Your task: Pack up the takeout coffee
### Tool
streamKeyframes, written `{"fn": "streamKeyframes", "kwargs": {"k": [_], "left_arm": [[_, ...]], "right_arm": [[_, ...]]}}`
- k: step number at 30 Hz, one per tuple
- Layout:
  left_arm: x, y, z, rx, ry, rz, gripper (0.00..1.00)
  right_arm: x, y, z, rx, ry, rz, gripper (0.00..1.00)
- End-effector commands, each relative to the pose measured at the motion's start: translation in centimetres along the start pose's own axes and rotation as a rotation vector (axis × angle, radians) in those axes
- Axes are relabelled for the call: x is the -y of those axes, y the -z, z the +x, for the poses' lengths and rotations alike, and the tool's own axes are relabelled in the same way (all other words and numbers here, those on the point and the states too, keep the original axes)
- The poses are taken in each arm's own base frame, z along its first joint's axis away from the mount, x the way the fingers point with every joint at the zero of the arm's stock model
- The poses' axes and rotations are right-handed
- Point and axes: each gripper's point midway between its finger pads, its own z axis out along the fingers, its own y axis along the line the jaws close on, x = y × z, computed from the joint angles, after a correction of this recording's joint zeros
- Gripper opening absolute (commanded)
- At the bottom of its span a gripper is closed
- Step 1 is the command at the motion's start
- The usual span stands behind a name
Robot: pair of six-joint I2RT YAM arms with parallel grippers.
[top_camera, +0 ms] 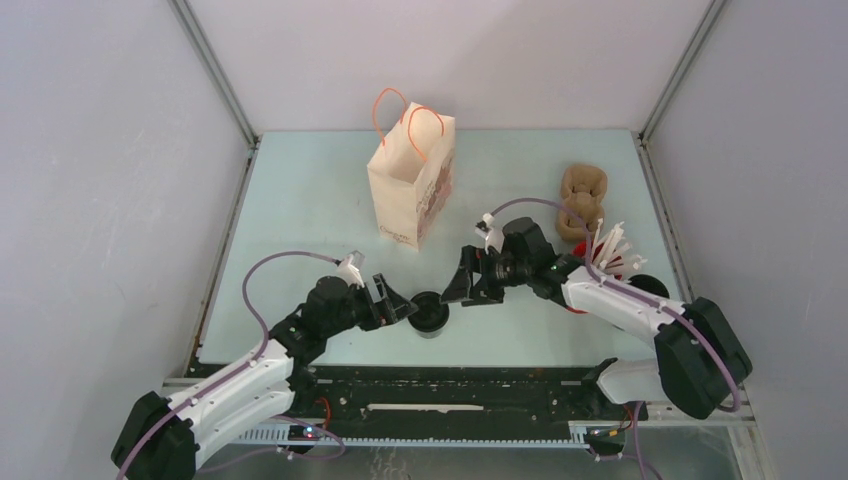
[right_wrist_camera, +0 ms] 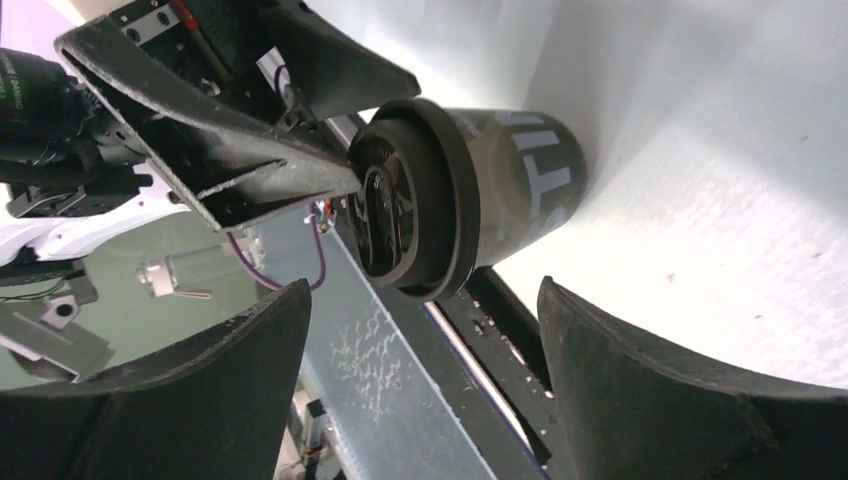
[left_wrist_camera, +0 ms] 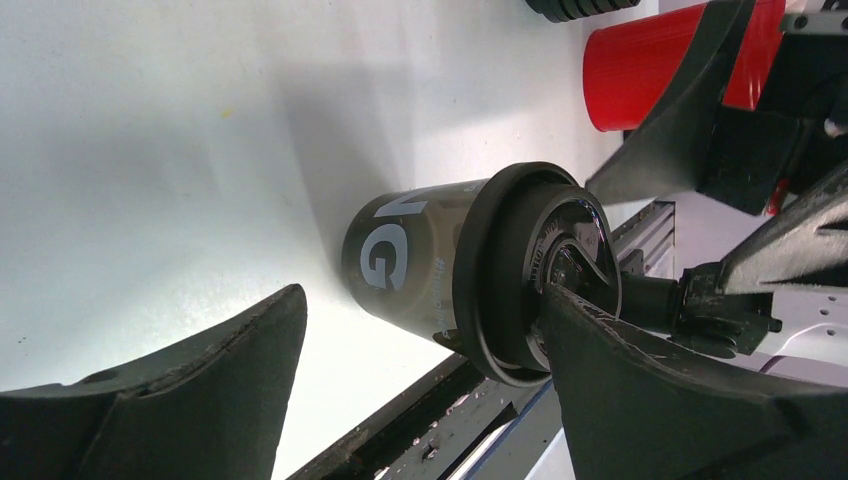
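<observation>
The takeout coffee (top_camera: 430, 314), a black cup with a black lid and pale lettering, stands upright near the table's front edge. My left gripper (top_camera: 405, 306) is open just left of it, low over the table. In the left wrist view the cup (left_wrist_camera: 420, 255) lies just beyond the open gripper (left_wrist_camera: 420, 300), and one fingertip (left_wrist_camera: 575, 320) sits at the lid's rim. My right gripper (top_camera: 458, 290) is open just right of the cup and a little behind it. In the right wrist view the cup (right_wrist_camera: 500, 185) lies beyond the open, empty gripper (right_wrist_camera: 425, 290).
A white paper bag (top_camera: 412, 180) with orange handles stands open behind the cup. The brown pulp carrier (top_camera: 583, 200) lies at the back right. The red cup of white sticks (top_camera: 608, 262) stands by the right arm, with a small black object (top_camera: 648, 285) next to it.
</observation>
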Motion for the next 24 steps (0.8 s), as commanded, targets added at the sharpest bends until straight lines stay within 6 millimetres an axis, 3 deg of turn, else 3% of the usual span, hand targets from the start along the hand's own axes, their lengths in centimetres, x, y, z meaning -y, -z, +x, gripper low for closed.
{"fn": "streamKeyframes", "kwargs": {"k": [1,8,14,19,24], "left_arm": [[0.3,0.1,0.1,-0.020,-0.024,-0.005,0.90],[0.6,0.0,0.1,-0.024,-0.026,0.000,0.90],[0.4,0.0,0.2,-0.025,-0.025,-0.004,0.89],[0.7,0.1,0.1,-0.022,-0.025,0.005,0.89],[0.6,0.0,0.2,-0.028,-0.024,0.001,0.89]], "right_arm": [[-1.6,0.5,1.4,-0.003,-0.069,-0.080,0.90],[-2.8,-0.9,2.6,-0.018,-0.099,-0.122,0.84],[-2.9,-1.7,1.6,0.030,-0.123,-0.129,0.78],[-2.5,-2.1,2.0,0.012,-0.130,-0.117,0.82],[-2.4,-2.2,1.9,0.030,-0.133,-0.102,0.78]]}}
